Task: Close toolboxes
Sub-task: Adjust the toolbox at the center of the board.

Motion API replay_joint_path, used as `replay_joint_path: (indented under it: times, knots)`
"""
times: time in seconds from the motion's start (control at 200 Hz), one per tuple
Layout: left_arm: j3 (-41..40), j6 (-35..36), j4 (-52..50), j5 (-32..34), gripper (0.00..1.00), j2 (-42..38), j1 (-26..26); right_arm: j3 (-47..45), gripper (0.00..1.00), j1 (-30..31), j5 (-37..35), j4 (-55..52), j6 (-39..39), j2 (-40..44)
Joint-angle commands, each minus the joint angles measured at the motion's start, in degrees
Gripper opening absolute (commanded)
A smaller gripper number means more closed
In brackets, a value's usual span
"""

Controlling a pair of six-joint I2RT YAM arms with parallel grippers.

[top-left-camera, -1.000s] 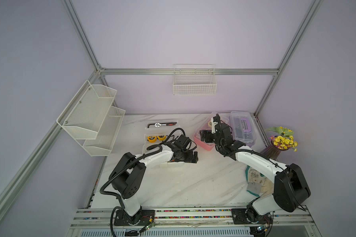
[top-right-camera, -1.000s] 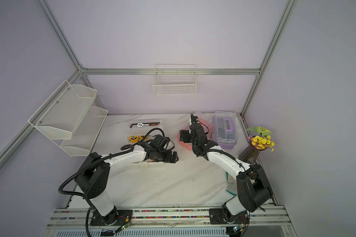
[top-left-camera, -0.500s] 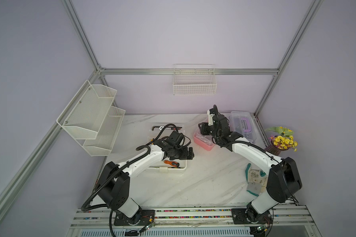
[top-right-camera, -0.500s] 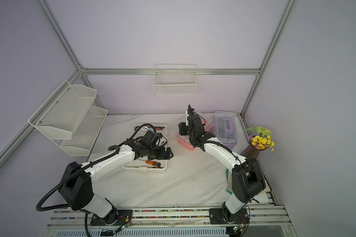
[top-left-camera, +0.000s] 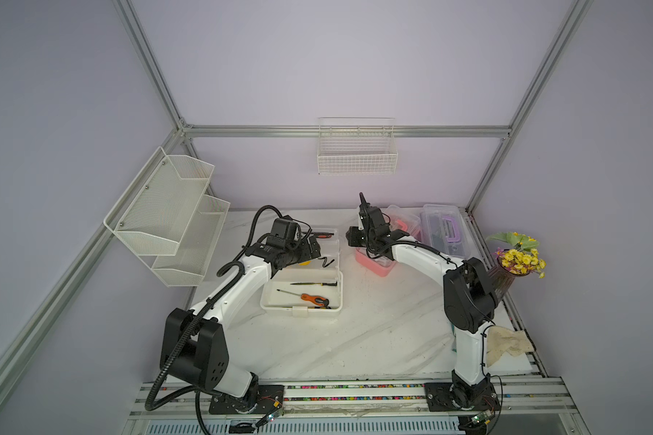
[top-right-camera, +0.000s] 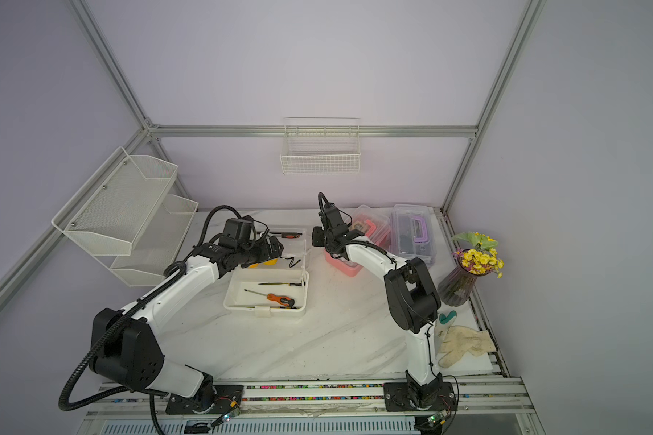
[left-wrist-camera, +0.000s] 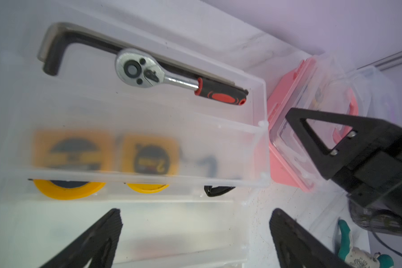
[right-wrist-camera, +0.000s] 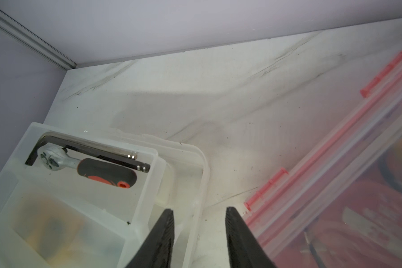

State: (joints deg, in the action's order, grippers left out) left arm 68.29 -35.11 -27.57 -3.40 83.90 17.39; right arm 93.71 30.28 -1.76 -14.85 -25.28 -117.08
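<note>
The white toolbox (top-left-camera: 279,299) (top-right-camera: 242,299) lies open at mid-table with screwdrivers in its base. A clear tray (left-wrist-camera: 258,116) (right-wrist-camera: 149,174) of tools sits on its opened lid just behind. My left gripper (top-left-camera: 315,251) (top-right-camera: 276,246) (left-wrist-camera: 195,222) hovers over that tray, open wide and empty. The pink toolbox (top-left-camera: 374,265) (top-right-camera: 342,265) (left-wrist-camera: 286,167) (right-wrist-camera: 334,197) stands to its right, clear lid down. My right gripper (top-left-camera: 349,239) (top-right-camera: 315,239) (right-wrist-camera: 199,214) hangs between the two boxes, jaws partly apart, nothing gripped. The purple toolbox (top-left-camera: 440,229) (top-right-camera: 411,233) sits at the back right, lid down.
A wire basket (top-left-camera: 357,158) hangs on the back wall and mesh shelves (top-left-camera: 166,211) jut from the left wall. A vase of yellow flowers (top-left-camera: 517,260) and a glove (top-left-camera: 506,344) lie along the right edge. The tray holds a ratchet (left-wrist-camera: 149,72) and tape measures (left-wrist-camera: 149,157).
My left gripper has drawn back and left from the table's middle to over the white toolbox's tray. The right gripper has shifted left toward the white toolbox and its jaws have narrowed.
</note>
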Motion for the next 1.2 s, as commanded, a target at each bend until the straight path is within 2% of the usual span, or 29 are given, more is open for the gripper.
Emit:
replay_joint_path:
  times: [0.0,0.245,0.53,0.855,1.075,1.195]
  knots:
    - [-4.4,-2.0,7.0,-0.1,1.00,-5.5,-2.6,4.8,0.41,0.7,-1.4,-3.3,-1.5,-2.8]
    - [-10.0,-2.9,10.8,-0.3,1.00,-7.9,-6.0,10.3,0.40,2.5,-2.0,-6.1,-1.7,-8.4]
    - [-14.3,-3.1,13.2,-1.2,1.00,-9.2,-9.0,14.8,0.41,4.8,-9.8,-10.8,-1.9,-12.1]
    - [-16.4,-3.6,15.4,-3.1,1.00,-8.9,-10.8,19.2,0.40,4.9,-7.9,-12.7,-2.6,-16.6]
    - [-17.7,-3.3,15.6,-1.7,1.00,-10.6,-11.8,24.0,0.35,4.8,-7.1,-14.6,-2.9,-20.1]
    - [-18.7,-3.3,16.1,-1.1,1.00,-11.7,-12.5,25.2,0.35,4.7,-3.4,-12.9,-3.0,-21.0]
